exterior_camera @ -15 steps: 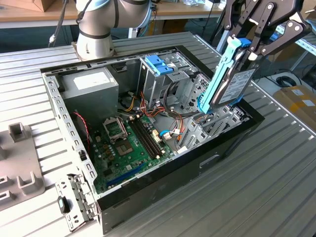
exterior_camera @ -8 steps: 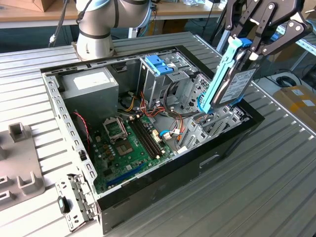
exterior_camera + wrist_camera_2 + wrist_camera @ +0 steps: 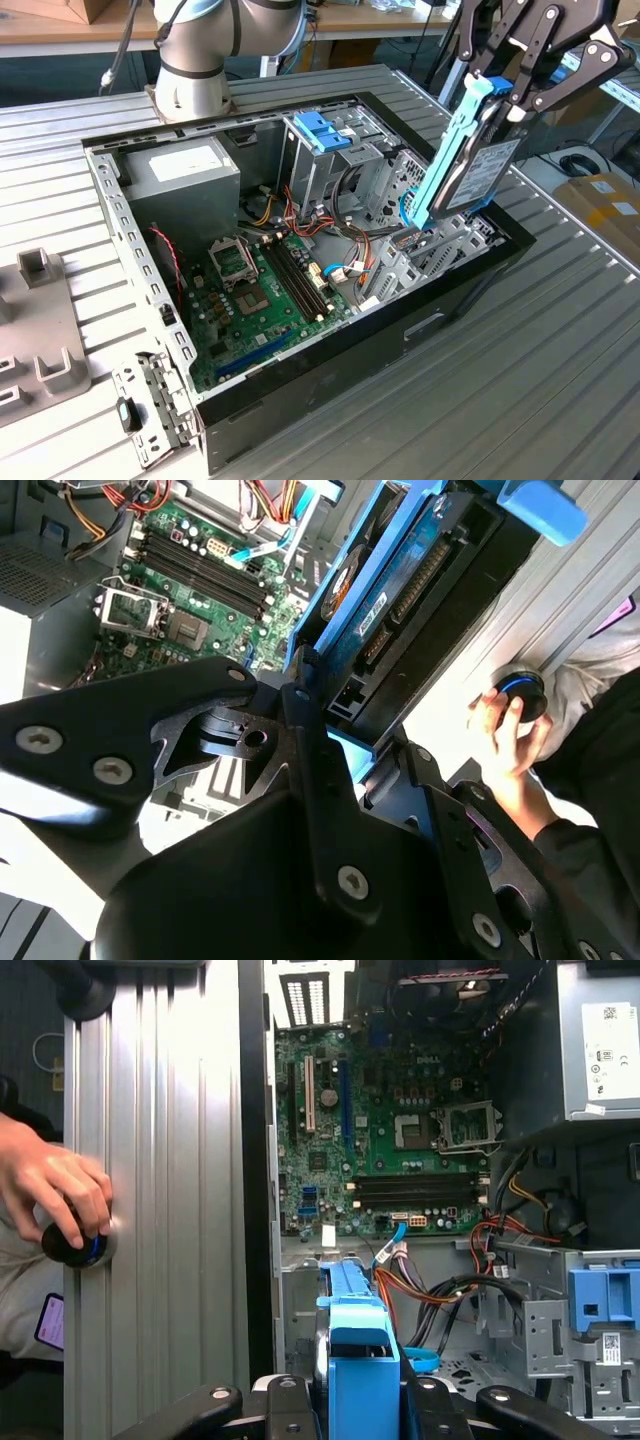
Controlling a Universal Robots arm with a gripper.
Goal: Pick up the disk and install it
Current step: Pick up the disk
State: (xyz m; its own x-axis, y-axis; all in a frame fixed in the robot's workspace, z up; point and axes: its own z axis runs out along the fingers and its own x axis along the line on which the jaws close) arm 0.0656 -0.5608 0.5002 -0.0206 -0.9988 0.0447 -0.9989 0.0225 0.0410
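Clamping the disk (image 3: 478,165) by its top, the tool (image 3: 508,100) hangs it upright. That likely keeps its lower edge facing the case (image 3: 330,385).

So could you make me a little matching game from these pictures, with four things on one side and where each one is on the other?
Things:
1. disk
2. green circuit board
3. hand
4. blue latch

Places:
A. lying flat in the bottom of the computer case
B. held on end in the gripper
C. on top of a metal cage
D. on a black knob

Pairs: 1-B, 2-A, 3-D, 4-C
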